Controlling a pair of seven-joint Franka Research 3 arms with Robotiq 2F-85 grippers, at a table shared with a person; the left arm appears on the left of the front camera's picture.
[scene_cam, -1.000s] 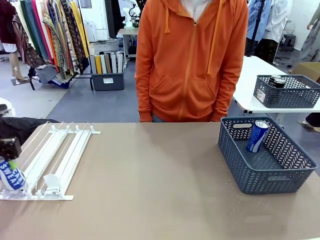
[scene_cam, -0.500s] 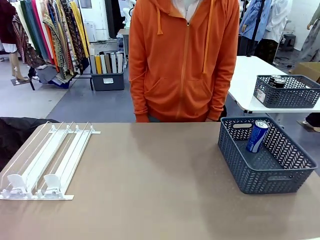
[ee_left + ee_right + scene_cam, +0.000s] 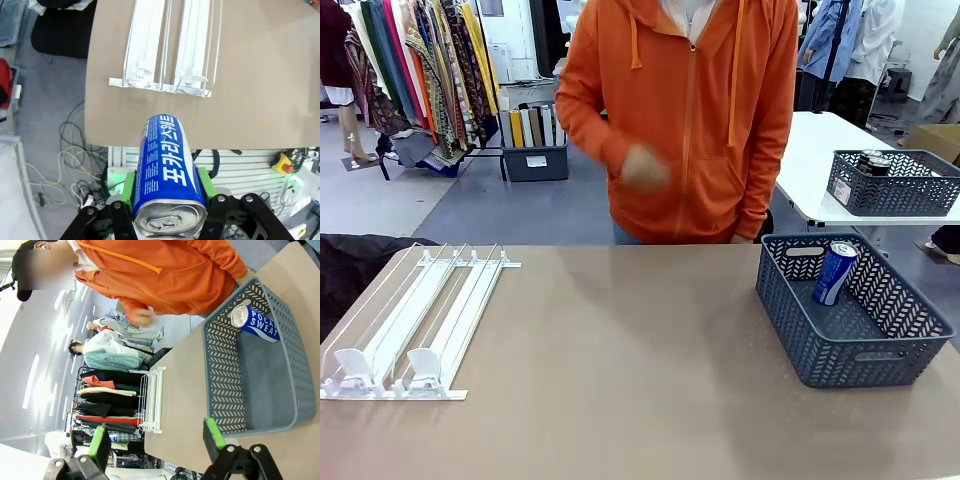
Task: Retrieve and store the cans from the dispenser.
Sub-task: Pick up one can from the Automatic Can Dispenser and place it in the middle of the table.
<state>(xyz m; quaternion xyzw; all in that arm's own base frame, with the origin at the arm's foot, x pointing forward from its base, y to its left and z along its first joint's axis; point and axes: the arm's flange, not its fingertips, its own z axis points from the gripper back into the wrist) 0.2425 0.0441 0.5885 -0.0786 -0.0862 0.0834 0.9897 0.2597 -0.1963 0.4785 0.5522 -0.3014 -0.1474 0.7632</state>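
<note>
Clearly the job is mid-way: seen from the front, the white dispenser (image 3: pixel 415 320) lies at the worktop's (image 3: pixel 640 380) left, its lanes bare of cans, while one blue Pocari Sweat can (image 3: pixel 836 272) leans against the far wall inside the near dark grey lattice basket (image 3: pixel 865 350) at the right; a second basket (image 3: pixel 895 185) with dark cans sits on another table behind, and a person in an orange hoodie stands at the far side with one blurred hand (image 3: pixel 645 168) raised. From the left wrist, the left tool (image 3: pixel 167 192) is clamped on a blue can with white Korean lettering (image 3: pixel 166 172), green pads pressed to both its sides, silver top toward the camera, held high above and off the near edge of the worktop, with the dispenser's front lip (image 3: pixel 160 86) visible beyond it. By my reading this can is retrieved and the carry to the open worktop is the step in hand; the next move calls for setting it down in the clear middle and a release low enough that the can does not bounce. From the right wrist, the right tool (image 3: pixel 157 437) stands wide apart and holds nothing, hovering near the grey basket (image 3: pixel 225 365), with the stored can (image 3: pixel 255 323) lying against its far wall and the dispenser (image 3: pixel 152 400) beyond.
</note>
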